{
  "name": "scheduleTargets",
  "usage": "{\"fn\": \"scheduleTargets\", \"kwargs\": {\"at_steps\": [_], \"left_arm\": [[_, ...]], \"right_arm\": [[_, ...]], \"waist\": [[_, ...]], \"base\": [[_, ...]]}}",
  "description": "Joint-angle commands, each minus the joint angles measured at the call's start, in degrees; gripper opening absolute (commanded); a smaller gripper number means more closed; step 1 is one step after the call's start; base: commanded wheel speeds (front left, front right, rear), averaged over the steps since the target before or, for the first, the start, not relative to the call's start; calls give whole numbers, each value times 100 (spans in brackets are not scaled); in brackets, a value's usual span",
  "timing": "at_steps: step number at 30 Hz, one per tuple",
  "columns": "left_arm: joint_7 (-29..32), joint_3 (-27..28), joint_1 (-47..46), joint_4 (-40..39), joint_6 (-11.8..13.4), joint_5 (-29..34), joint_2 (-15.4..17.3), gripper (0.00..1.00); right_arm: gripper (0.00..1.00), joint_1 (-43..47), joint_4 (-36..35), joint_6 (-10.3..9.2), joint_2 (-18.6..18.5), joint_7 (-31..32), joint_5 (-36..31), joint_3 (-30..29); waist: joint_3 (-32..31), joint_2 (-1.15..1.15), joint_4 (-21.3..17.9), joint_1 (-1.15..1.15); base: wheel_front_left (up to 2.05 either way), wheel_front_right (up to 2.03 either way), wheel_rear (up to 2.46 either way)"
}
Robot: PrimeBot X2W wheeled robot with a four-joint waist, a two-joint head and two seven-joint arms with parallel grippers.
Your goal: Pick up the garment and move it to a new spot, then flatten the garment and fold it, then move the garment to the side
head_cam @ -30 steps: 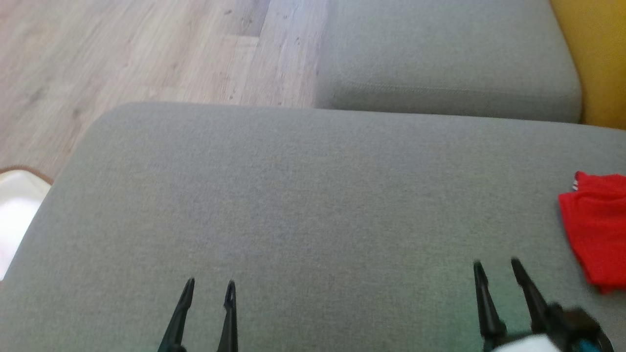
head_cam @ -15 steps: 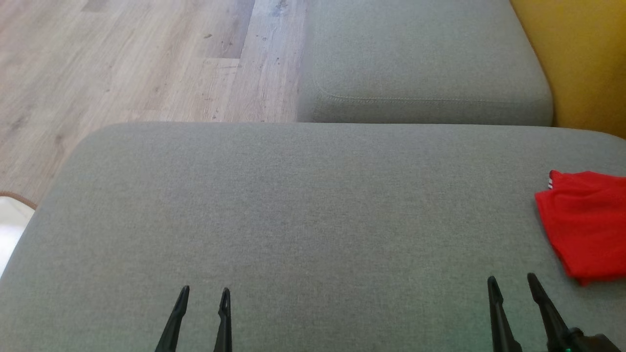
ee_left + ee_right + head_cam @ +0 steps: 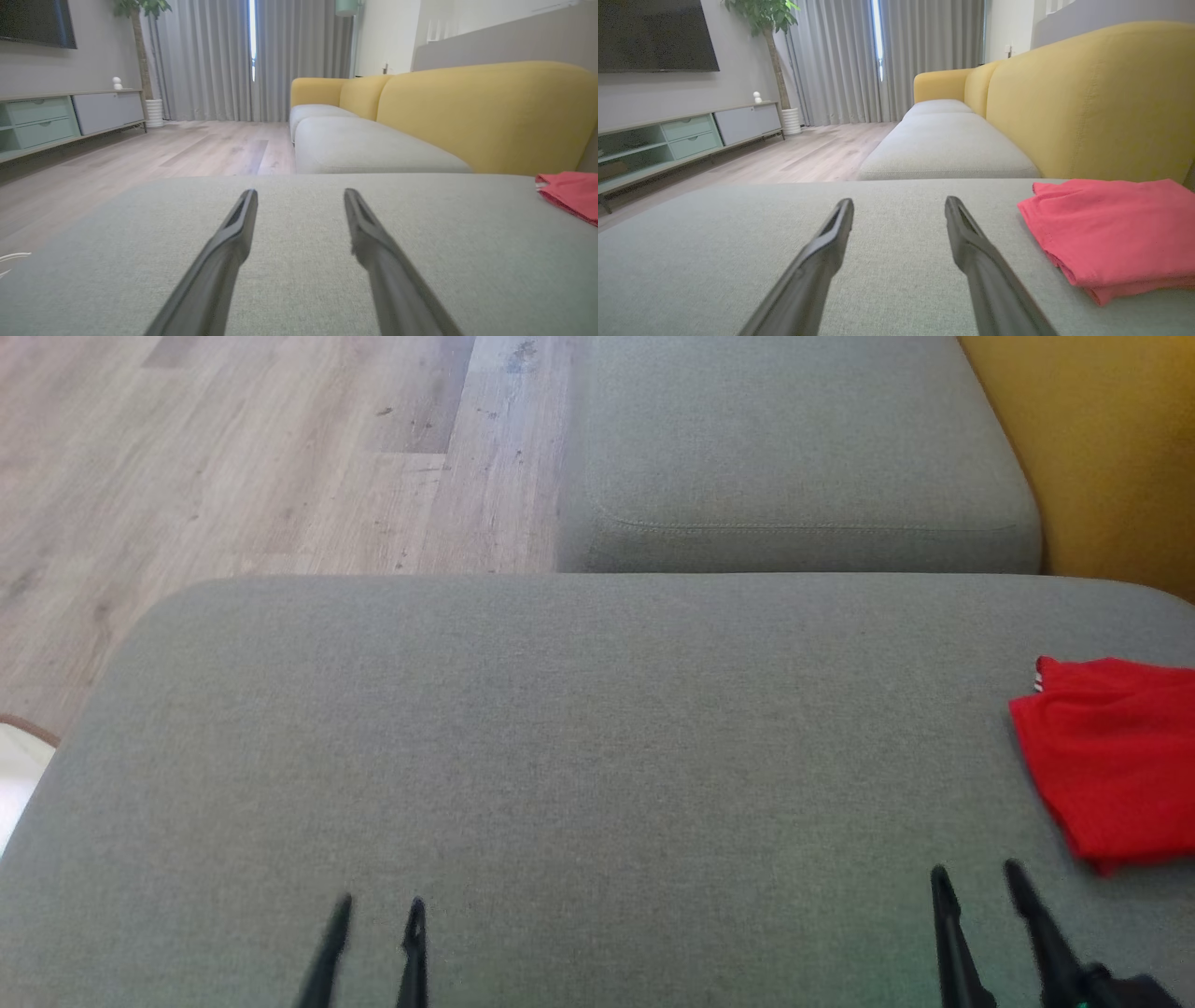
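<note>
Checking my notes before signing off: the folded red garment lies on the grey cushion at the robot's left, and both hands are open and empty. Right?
One slip: the garment lies at the robot's right, near the right hand, as the head view shows. The rest holds: folded, on the grey cushion, with the left hand and right hand open and empty.

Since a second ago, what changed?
The head camera moved slightly, shifting the whole view a little. The right tool drew back slightly toward the robot. Nothing was grabbed or released. Unchanged: both tools open and empty, the left tool over the grey cushion, and the folded red garment lying at the cushion's right.
</note>
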Motion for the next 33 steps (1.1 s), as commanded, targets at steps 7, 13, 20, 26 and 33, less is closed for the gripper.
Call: {"fn": "scheduleTargets", "kwargs": {"at_steps": [7,13,20,26,33], "left_arm": [[50,-8,-14,218,-8,-236,2,0],[130,48,-134,273,-44,-696,33,0],[219,109,-276,354,-97,-1217,58,0],[297,163,-395,416,-140,-1661,77,0],[391,231,-530,482,-187,-2176,96,0]], "right_arm": [[0,-33,245,0,-9,42,252,41],[0,-170,314,0,-42,121,701,34],[0,-322,388,-1,-72,210,1208,26],[0,-446,444,-1,-93,289,1640,16],[0,-589,507,-1,-114,384,2140,-1]], "waist": [[25,0,-27,0],[60,0,-56,0],[100,0,-89,0],[135,0,-118,0],[176,0,-151,0]], "base": [[0,0,0],[0,0,0],[0,0,0],[0,0,0],[0,0,0]]}}
